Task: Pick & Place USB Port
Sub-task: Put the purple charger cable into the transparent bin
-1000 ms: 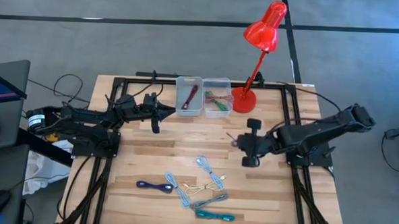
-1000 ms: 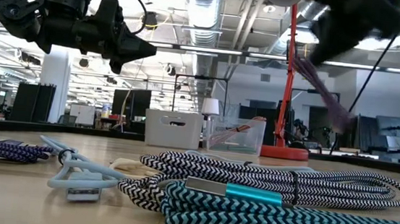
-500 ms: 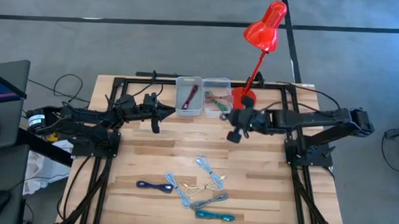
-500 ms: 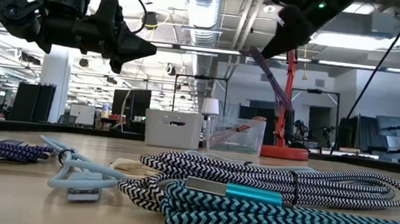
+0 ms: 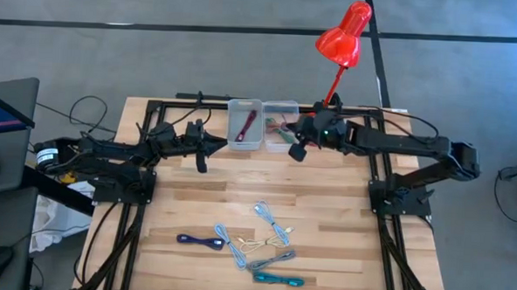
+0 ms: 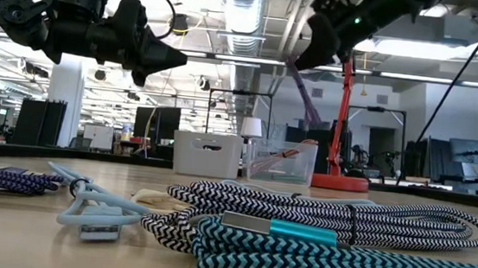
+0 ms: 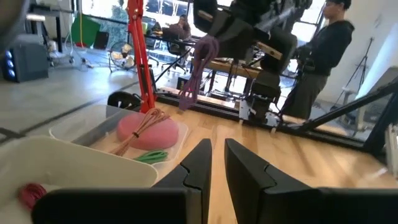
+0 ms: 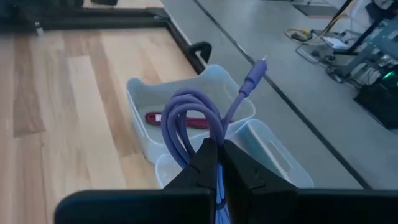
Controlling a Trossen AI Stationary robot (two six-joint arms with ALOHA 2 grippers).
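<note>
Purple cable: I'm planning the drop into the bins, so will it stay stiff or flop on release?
Probably floppy: the purple cable hangs in loose loops from the right gripper. Seemingly light, since a thin pinch carries it. Its plug end sticks out and might catch a bin rim.

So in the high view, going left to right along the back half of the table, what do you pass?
left gripper → white bin → clear bin → right gripper, shut on the purple cable → red lamp
</note>
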